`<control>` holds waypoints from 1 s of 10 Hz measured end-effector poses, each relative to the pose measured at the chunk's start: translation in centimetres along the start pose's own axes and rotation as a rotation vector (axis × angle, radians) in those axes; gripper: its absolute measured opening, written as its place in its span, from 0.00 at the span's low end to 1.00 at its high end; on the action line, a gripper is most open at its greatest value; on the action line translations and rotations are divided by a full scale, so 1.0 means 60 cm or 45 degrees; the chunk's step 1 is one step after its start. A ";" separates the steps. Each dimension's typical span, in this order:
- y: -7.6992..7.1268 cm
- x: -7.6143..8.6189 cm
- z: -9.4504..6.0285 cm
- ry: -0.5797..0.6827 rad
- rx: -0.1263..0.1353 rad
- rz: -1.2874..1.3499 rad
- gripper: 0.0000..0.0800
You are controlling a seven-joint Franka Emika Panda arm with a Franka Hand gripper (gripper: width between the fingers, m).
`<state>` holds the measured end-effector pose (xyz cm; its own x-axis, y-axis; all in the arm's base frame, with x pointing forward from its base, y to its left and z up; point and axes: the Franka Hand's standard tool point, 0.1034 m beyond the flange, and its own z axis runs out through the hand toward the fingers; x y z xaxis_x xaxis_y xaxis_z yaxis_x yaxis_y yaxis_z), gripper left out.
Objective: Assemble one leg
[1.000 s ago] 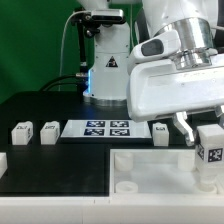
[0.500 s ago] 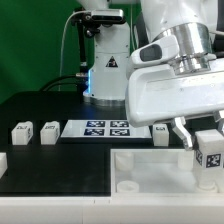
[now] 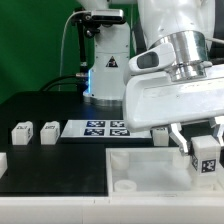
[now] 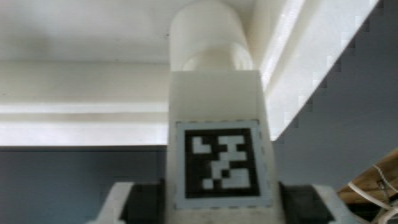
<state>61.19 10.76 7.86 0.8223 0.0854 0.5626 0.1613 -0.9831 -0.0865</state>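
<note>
My gripper is shut on a white leg with a black-and-white tag on its face, and holds it over the near right corner of the large white tray-like piece. In the wrist view the held leg stands long between my two fingers, its far end at the tray's wall. Three more legs lie on the black table: two at the exterior view's left and one by the strip of tags.
The marker board lies flat on the black table behind the tray. A white robot base stands at the back before a green curtain. A white block sits at the left edge.
My gripper with the leg has shifted a little to the exterior view's left and downward, closer over the tray's right corner.
</note>
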 end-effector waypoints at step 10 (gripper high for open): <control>0.000 -0.004 0.002 -0.008 0.001 0.000 0.81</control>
<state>61.07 10.78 7.66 0.8260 0.0862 0.5571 0.1617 -0.9830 -0.0876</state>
